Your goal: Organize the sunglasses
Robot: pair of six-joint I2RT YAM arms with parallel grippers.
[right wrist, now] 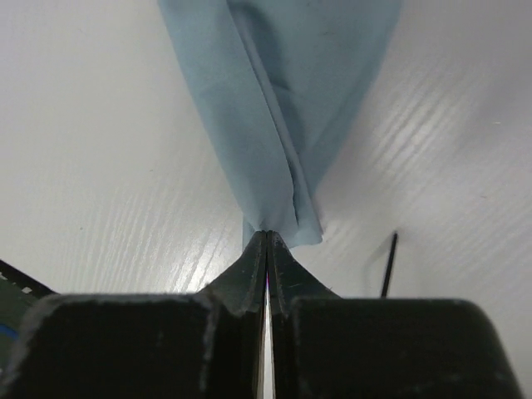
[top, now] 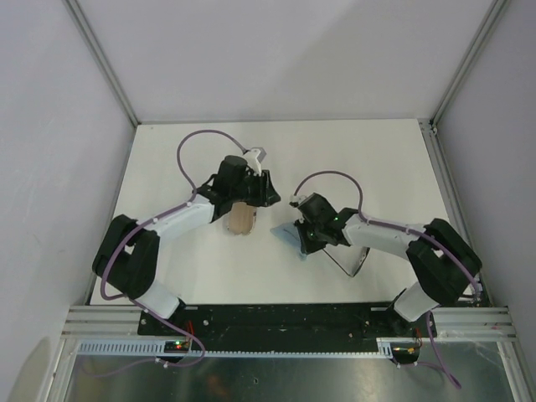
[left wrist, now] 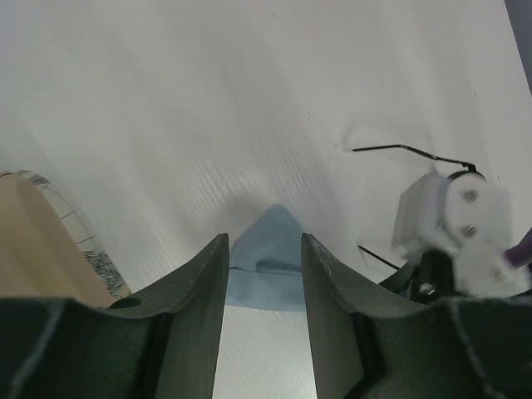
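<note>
The sunglasses (top: 350,266) lie on the white table, partly under my right arm; no part of them shows in the left wrist view (left wrist: 407,150), and only one temple tip in the right wrist view (right wrist: 388,266). My right gripper (top: 302,235) is shut on a corner of the light blue cloth (top: 287,237), which hangs from its tips in the right wrist view (right wrist: 274,100). My left gripper (top: 266,195) is open and empty above the beige case (top: 241,221). The cloth (left wrist: 270,258) shows between its fingers, farther off.
The open case shows at the left edge of the left wrist view (left wrist: 41,241). Grey walls enclose the table on three sides. The two arms' heads are close together at mid-table. The right arm's wrist camera (left wrist: 453,220) shows to the right of the left fingers.
</note>
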